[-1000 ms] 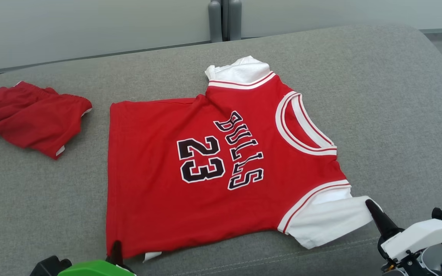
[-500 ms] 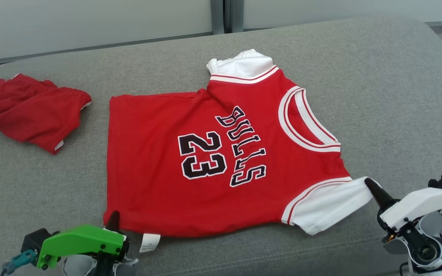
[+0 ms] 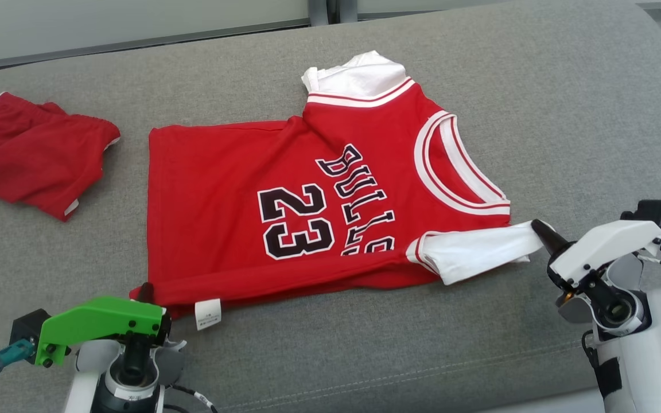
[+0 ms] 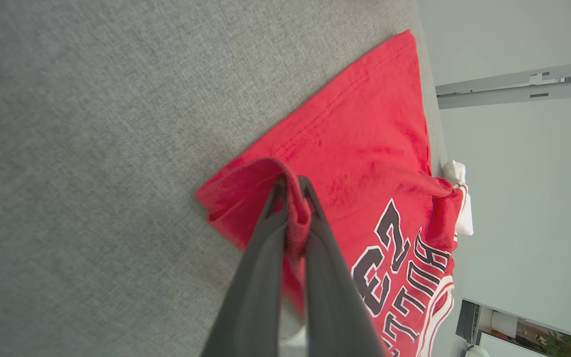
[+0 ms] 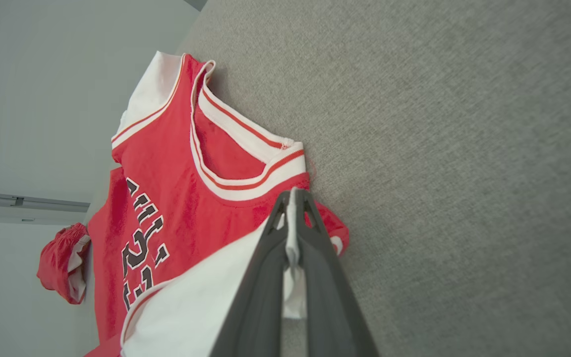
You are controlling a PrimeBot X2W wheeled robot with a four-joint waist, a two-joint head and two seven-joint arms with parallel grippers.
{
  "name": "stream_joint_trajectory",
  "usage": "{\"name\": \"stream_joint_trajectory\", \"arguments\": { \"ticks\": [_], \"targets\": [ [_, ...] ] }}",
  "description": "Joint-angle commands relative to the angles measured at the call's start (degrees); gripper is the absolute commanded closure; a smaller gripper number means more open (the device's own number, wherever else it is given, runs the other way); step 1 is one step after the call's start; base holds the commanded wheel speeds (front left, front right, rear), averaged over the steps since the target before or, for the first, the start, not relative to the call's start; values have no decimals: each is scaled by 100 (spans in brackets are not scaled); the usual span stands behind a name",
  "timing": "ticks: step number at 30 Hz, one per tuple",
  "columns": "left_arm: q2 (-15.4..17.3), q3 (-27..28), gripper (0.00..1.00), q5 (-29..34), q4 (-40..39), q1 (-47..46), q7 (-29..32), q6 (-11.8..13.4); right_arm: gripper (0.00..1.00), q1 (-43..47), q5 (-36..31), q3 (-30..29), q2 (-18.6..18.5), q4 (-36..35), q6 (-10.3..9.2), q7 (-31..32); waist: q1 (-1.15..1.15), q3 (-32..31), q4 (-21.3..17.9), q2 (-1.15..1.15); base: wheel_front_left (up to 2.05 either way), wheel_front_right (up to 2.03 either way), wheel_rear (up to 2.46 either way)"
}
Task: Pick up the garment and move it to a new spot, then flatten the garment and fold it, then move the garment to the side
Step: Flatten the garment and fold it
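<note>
Two end effectors pinch the near edge of the red jersey [image 3: 238,183], which lies spread on the grey couch seat [image 3: 566,115] with its collar to the right. At far left the red shorts [image 3: 32,149] lie well apart from it. The left end effector [image 3: 147,288], under its green housing, points up the head view, closed tight on the hem corner. In its wrist view the red cloth humps over the tips. A white label [image 3: 208,314] hangs just beside it. At the right, the right end effector [image 3: 539,228], on its white housing, slants up and leftward, clamped on the end of the white sleeve [image 3: 474,252]. Compared with half a second earlier, the jersey's near edge is now rolled over its body in a long fold that covers the foot of the lettering. The sleeve has been drawn in over the red panel. The head camera has shifted too.
</note>
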Motion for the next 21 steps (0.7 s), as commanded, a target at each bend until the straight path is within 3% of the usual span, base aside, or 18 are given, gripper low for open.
{"name": "stream_joint_trajectory", "arguments": {
  "ticks": [1, 7, 8, 9, 10, 11, 12, 14, 15, 21],
  "targets": [
    [38, 13, 100, 41, 42, -141, -18, -33, 100, -132, -59, 8, -15, 96, 2, -25, 0, 55, -16, 0, 0, 0, 0],
    [113, -90, 100, 162, 273, -447, 9, -76, 100, -646, -314, 31, -17, 713, 2, -176, 0, 162, -19, 0, 0, 0, 0],
    [119, -99, 92, 180, 302, -484, 8, -75, 100, -722, -357, 38, -16, 803, 2, -198, 0, 176, -19, 0, 0, 0, 0],
    [145, -120, 81, 210, 331, -524, 19, -81, 91, -805, -392, 48, -15, 901, 2, -221, 0, 188, -21, 0, 0, 0, 0],
    [157, -136, 64, 221, 356, -565, 25, -89, 67, -878, -434, 50, -17, 982, 2, -258, 0, 199, -22, 0, 0, 0, 0],
    [173, -155, 43, 254, 377, -608, 16, -94, 27, -952, -474, 58, -17, 1056, 2, -283, 0, 208, -21, 0, 0, 0, 0],
    [185, -172, 31, 260, 405, -643, 24, -102, 0, -1026, -501, 62, -16, 1140, 2, -313, 0, 215, -18, 0, 0, 0, 0],
    [208, -200, 5, 285, 439, -702, 31, -133, 0, -1158, -536, 74, -16, 1262, 2, -376, 0, 225, -14, 0, 0, 0, 0],
    [228, -221, 0, 300, 444, -729, 31, -149, 0, -1211, -545, 76, -17, 1316, 2, -399, 0, 226, -13, 0, 0, 0, 0],
    [298, -264, 0, 373, 453, -856, 4, -251, 0, -1523, -588, -29, -16, 1526, 2, -608, 0, 223, -2, 0, 0, 0, 0]
  ]
}}
